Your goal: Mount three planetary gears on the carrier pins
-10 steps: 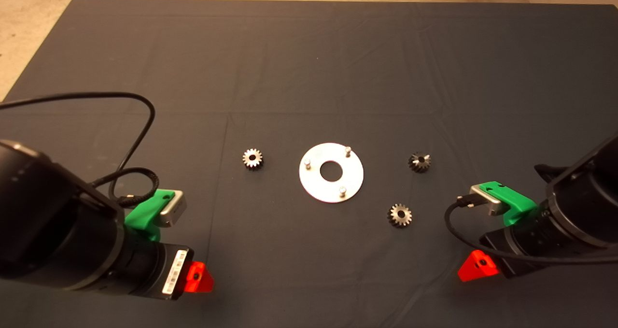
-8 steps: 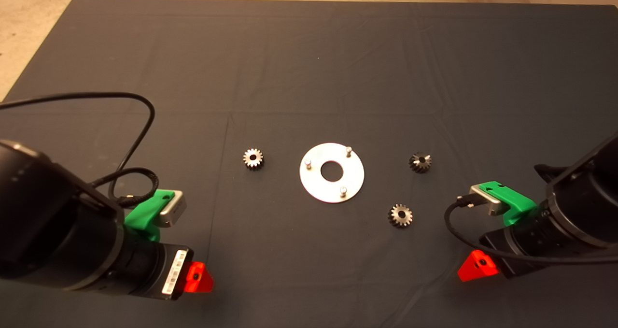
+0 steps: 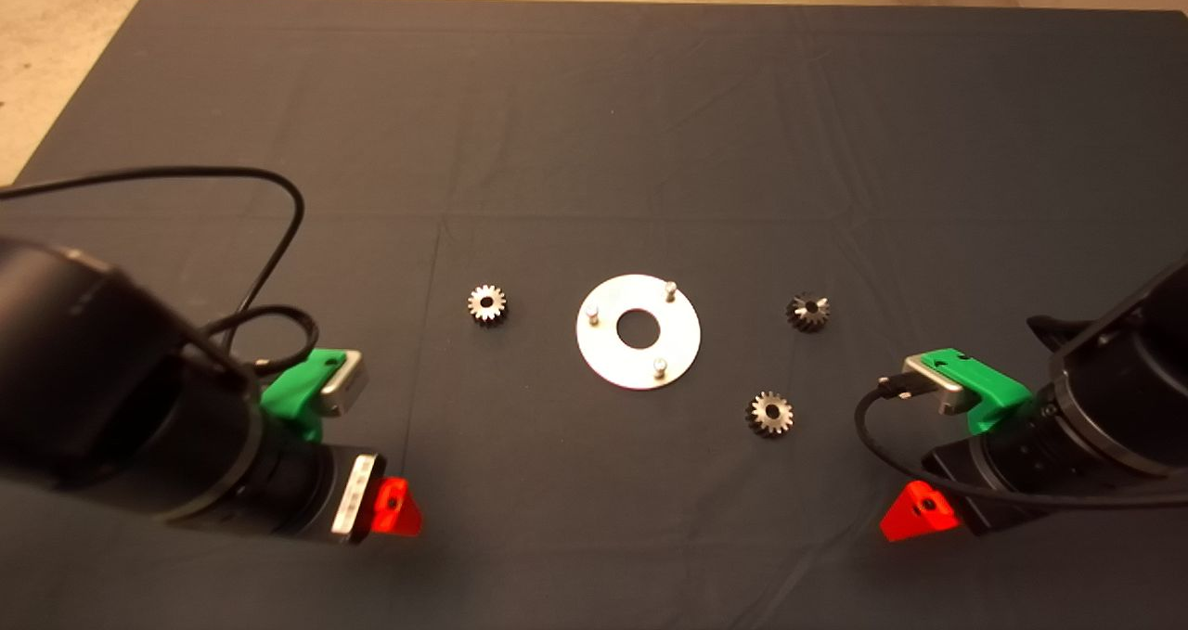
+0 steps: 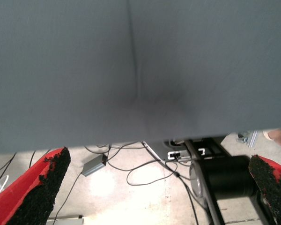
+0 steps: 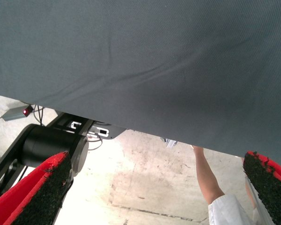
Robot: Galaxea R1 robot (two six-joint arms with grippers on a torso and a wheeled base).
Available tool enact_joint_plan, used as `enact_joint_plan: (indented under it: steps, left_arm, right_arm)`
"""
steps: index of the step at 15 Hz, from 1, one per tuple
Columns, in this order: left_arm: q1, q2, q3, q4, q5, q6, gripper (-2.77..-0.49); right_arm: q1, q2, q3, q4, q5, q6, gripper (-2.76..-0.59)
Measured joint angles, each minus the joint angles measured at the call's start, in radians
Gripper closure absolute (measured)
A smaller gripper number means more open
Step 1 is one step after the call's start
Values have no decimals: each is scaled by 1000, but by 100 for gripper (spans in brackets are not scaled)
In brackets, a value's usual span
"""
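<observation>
Mat [image 3: 594, 129]: we see disc [image 3: 687, 333] w/ carrier pins [image 3: 659, 366] centre.
Planetary gears [image 3: 486, 304]: one left, two right, all loose.
Left gripper [image 4: 150, 192]: near-left, jaws apart, empty.
Right gripper [image 5: 154, 192]: near-right, jaws apart, empty.

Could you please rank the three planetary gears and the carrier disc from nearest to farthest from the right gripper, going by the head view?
From the right gripper, at the lower right:
1. Gear near the front, right of the disc.
2. Dark gear, farther back on the right.
3. Carrier disc, mid-mat.
4. Silver gear, left of the disc.
</observation>
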Motion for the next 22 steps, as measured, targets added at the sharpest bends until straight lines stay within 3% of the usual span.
enact_joint_plan:
  steps: [5, 8, 15, 22]
  left_arm:
    - [0, 106, -182, 11, 0, 76, -275]
    - [0, 193, -268, 28, -1, 97, -275]
    - [0, 340, -495, 74, -2, 173, -275]
    - [13, 370, -722, 106, -5, 257, -275]
  right_arm:
    - [0, -11, -1, 0, 0, -26, -273]
    - [0, -12, -1, 0, -1, -29, -273]
    - [0, -13, -1, 1, 0, -34, -273]
    - [0, -11, -1, 1, 0, -36, -273]
